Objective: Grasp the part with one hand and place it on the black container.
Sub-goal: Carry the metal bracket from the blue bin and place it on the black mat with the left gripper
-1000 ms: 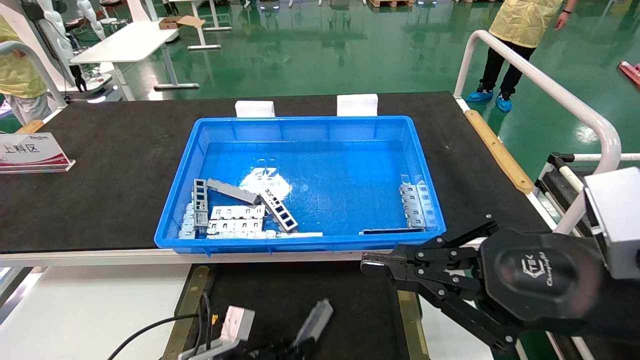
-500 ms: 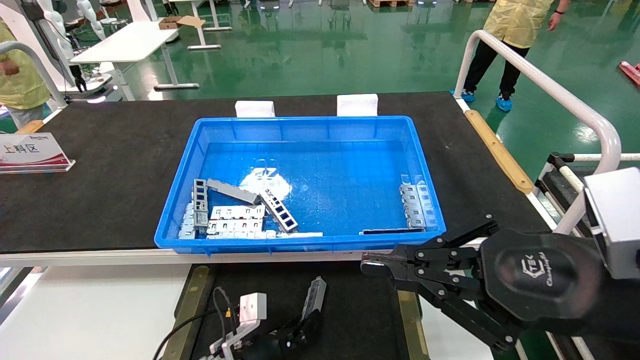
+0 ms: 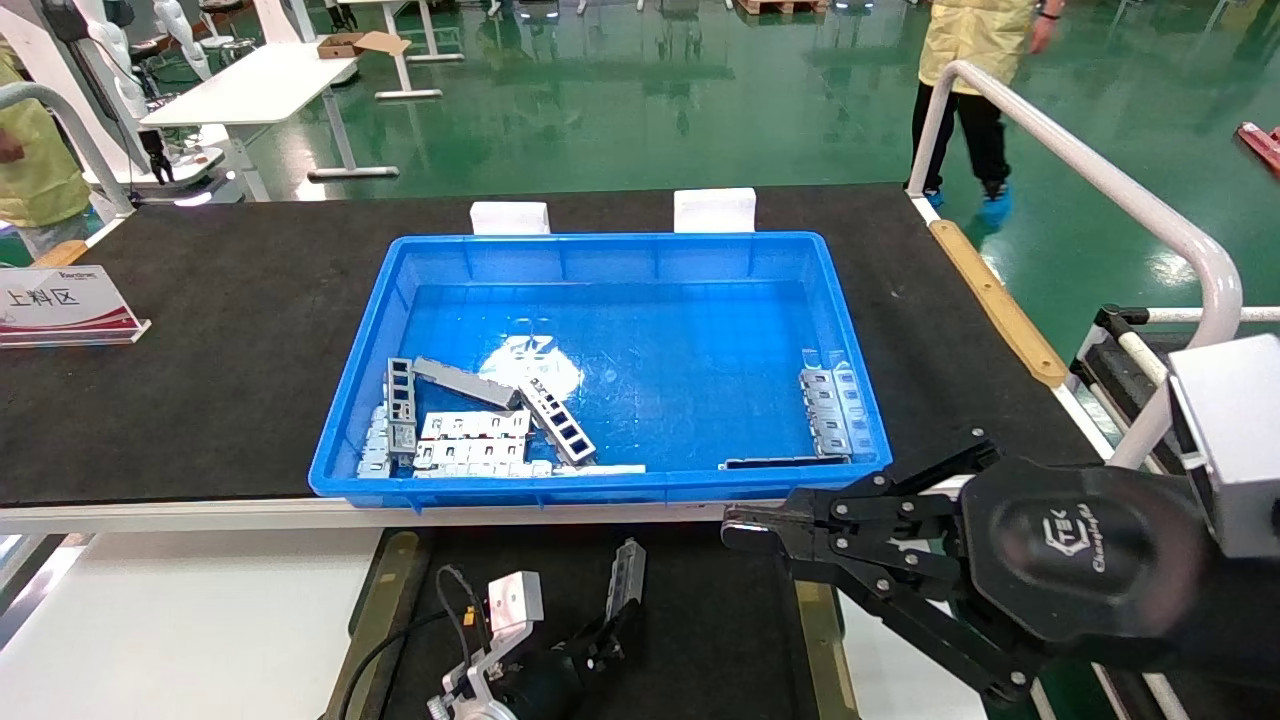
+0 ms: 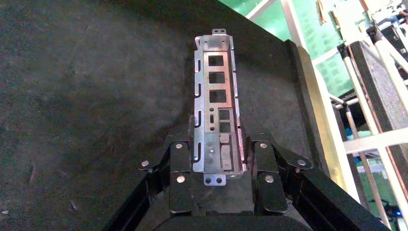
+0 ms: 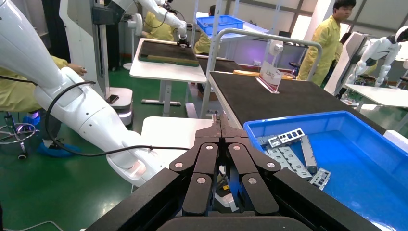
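Note:
My left gripper [image 3: 607, 640] is low at the near edge of the head view, shut on the near end of the part [image 3: 627, 578], a slim silver bracket with rectangular cutouts. In the left wrist view the part [image 4: 215, 96] sticks out lengthwise from between the gripper's [image 4: 217, 144] fingers, over the black container [image 4: 86, 106]. I cannot tell whether it touches the surface. The container [image 3: 710, 610] lies in front of the blue crate, with brass strips on both sides. My right gripper [image 3: 745, 528] is shut and empty, and hovers by the crate's near right corner; its closed tips also show in the right wrist view [image 5: 220, 126].
The blue crate [image 3: 620, 243] on the black mat holds several more metal parts at its near left [image 3: 470, 425] and near right [image 3: 828, 408]. A white rail [image 3: 1090, 170] runs along the right. A sign [image 3: 60, 300] stands at the far left. A person walks behind the table.
My left gripper has moved away from the near edge and turned, so the part points more straight toward the crate. The right gripper has not moved. The person behind has walked left.

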Controlling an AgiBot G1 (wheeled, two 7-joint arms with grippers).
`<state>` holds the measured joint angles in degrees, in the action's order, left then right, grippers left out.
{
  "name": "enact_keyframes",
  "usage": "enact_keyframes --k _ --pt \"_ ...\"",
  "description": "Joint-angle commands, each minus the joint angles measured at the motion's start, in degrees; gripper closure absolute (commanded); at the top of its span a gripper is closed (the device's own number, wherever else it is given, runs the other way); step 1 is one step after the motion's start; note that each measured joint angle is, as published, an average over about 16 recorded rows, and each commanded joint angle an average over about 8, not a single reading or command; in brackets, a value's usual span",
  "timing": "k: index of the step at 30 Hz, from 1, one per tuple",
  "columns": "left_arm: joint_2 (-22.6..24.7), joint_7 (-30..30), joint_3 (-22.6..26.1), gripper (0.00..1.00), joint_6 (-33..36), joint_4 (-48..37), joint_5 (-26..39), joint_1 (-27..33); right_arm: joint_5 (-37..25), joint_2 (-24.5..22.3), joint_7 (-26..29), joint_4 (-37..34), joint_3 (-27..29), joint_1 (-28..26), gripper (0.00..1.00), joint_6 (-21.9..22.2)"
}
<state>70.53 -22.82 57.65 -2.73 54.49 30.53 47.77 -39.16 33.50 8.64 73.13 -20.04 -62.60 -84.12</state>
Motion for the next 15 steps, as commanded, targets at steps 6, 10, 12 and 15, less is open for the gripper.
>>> enact_keyframes --k 6,10,12,15 --pt "1.2 0.1 -0.7 0.29 0.1 -1.6 0.3 -0.2 0.0 0.0 0.0 0.0 0.0 0.0 0.05 0.0" --pt "1.5 0.2 -1.1 0.0 0.1 -2.2 0.4 -0.3 0.0 0.0 0.0 0.0 0.0 0.0 0.0 0.0" --pt "1.7 0.2 -1.3 0.0 0.2 -2.4 0.5 -0.4 0.0 0.0 0.0 0.0 0.0 0.0 0.0 0.0" --pt "1.8 0.3 -1.5 0.0 0.3 -2.7 0.7 -0.4 0.0 0.0 0.0 0.0 0.0 0.0 0.0 0.0"
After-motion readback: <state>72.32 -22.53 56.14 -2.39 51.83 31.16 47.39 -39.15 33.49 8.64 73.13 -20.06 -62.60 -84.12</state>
